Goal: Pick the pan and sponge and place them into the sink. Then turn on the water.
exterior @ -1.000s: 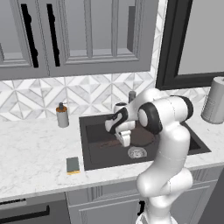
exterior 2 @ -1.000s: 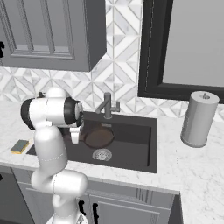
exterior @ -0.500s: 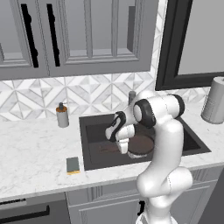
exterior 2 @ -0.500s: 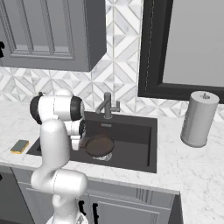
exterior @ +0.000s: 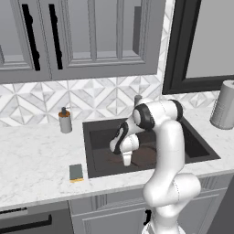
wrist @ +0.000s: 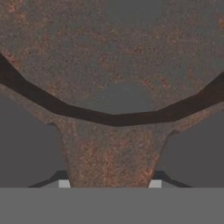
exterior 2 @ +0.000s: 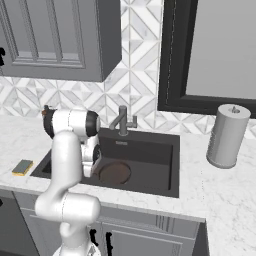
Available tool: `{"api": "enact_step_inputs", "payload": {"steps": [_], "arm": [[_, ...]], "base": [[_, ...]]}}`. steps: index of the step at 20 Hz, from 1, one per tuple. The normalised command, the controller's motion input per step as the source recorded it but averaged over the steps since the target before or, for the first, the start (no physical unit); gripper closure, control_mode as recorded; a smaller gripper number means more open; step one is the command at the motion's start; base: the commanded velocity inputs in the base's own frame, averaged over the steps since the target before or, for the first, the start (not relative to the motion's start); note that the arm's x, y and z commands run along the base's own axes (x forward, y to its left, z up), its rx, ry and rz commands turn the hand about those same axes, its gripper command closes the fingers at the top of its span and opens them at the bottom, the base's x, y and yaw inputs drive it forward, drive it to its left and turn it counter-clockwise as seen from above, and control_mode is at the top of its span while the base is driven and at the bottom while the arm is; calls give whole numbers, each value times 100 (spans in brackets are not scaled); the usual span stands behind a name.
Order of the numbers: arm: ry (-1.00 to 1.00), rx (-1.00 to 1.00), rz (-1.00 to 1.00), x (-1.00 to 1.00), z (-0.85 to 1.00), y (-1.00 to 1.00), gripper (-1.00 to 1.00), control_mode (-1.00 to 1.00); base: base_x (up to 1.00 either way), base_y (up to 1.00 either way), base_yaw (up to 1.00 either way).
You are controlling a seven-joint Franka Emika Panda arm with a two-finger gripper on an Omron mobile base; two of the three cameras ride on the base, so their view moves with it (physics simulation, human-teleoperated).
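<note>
The arm has lowered from above the basin into it over the last second, carrying the pan [exterior 2: 114, 173] down with it. In the right base view the pan now sits low in the sink [exterior 2: 160, 172], at lower centre of the frame, apparently on or just above the floor of the basin. In the hand view the jaws are clamped on the base of the pan's handle [wrist: 111, 157], one fingertip [wrist: 64, 183] showing on each side of it, with the pan's rusty brown bowl across the upper frame. The gripper [exterior: 127, 158] points downward at centre frame in the left base view.

Judgement: the pan placement is nearly complete; release is the step in hand. The sponge and the water remain to be done.

The sponge [exterior: 76, 172] lies flat on the table [exterior: 32, 169] at lower left of the left base view, just beside the sink's left rim and well apart from the gripper.

Count:
- Pan: one.
- Sponge: one.
- Sink: one.
- Faucet [exterior 2: 122, 120]: one, behind the basin; no water runs.
- Soap bottle [exterior: 65, 121]: one.
- Paper towel roll [exterior 2: 226, 136]: one, right of frame.
</note>
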Motion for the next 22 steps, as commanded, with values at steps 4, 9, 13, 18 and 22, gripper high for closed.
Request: {"api": "enact_step_inputs", "payload": {"steps": [4,9,13,18,22], "arm": [[0,0,-8,15,-43,0,100,-100],[0,-4,-7,9,-38,0,100,-100],[0,-1,-2,1,-11,0,100,-100],[6,0,1,0,-4,1,-100,-100],[22,2,11,0,17,0,-100,-100]], "base": [[0,0,0],[0,0,0],[0,0,0],[0,0,0],[0,0,0]]}}
